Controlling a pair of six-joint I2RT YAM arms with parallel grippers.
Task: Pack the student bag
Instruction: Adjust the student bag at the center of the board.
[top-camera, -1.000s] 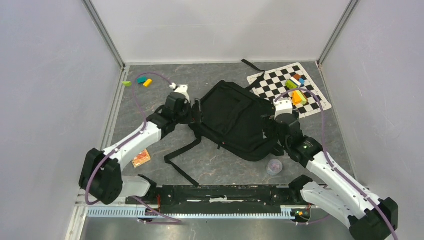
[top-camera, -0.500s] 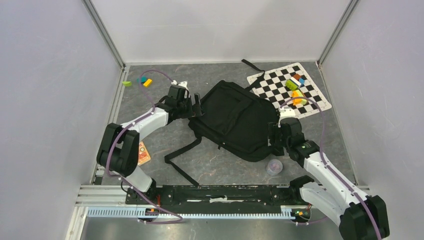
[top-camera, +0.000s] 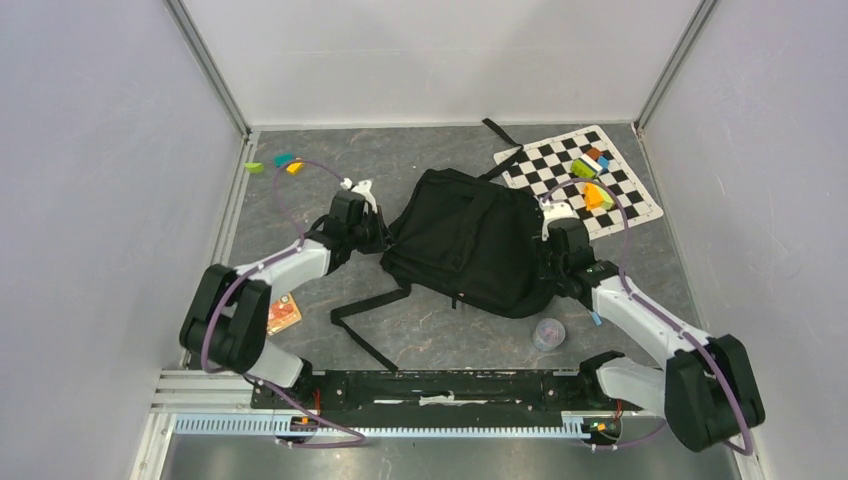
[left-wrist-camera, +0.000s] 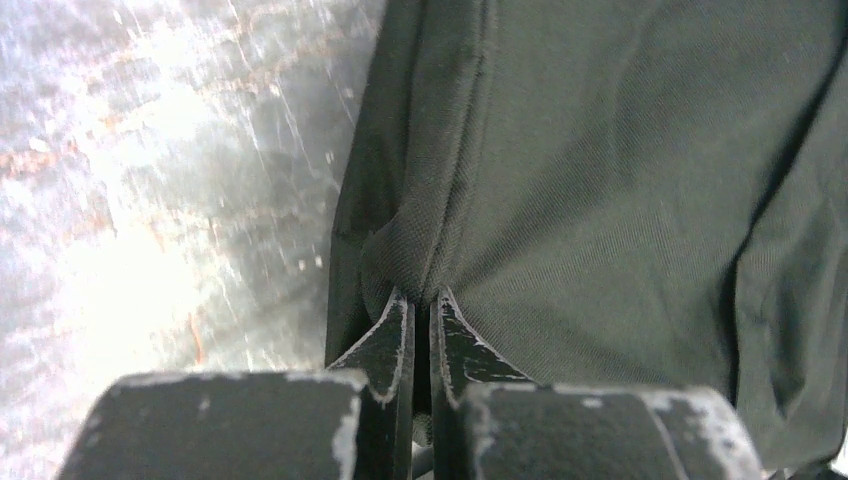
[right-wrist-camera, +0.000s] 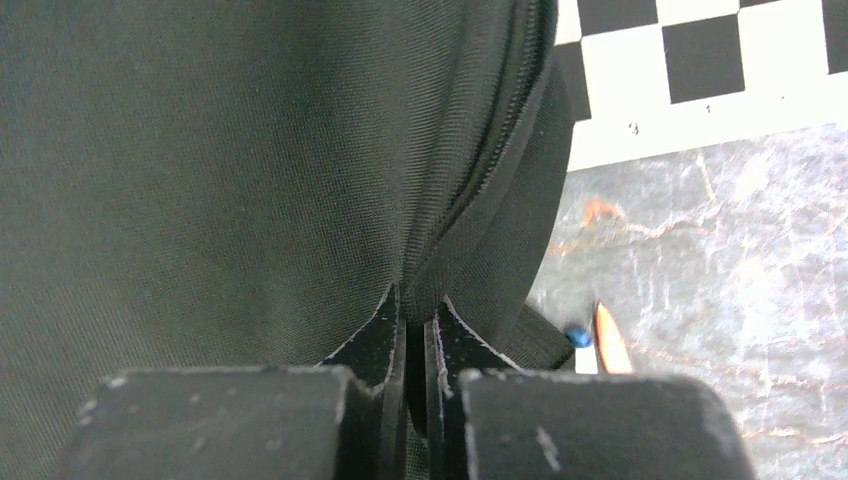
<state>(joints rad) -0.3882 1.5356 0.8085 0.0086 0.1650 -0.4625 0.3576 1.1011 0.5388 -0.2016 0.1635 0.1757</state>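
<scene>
**Student bag (top-camera: 465, 240): pinched at two opposite edges, awaiting a joint move**

Location: we record the student bag lying flat on the table (top-camera: 430, 335), just left of the checkered mat (top-camera: 540, 165). Its closest corner touches or overlaps the mat's edge; we cannot tell which. One strap trails off the side away from the mat; the other runs over the mat's corner.

Left gripper (left-wrist-camera: 420, 297): clenched on a seam fold at the bag's edge farthest from the mat.

Right gripper (right-wrist-camera: 412, 293): clenched on a fold beside the zipper line, at the edge nearest the mat.

Step in hand, as we judge it: shifting or spreading the bag so that its opening can be reached.

Handling notes: both holds are thin pinches of soft fabric, so we advise moving the two arms together and slowly, with even tension across the cloth. A jerk from one side would likely pull the fold free. We would steer away from the mat, lest the bag drag it and the coloured blocks (top-camera: 594, 192) on it.
</scene>
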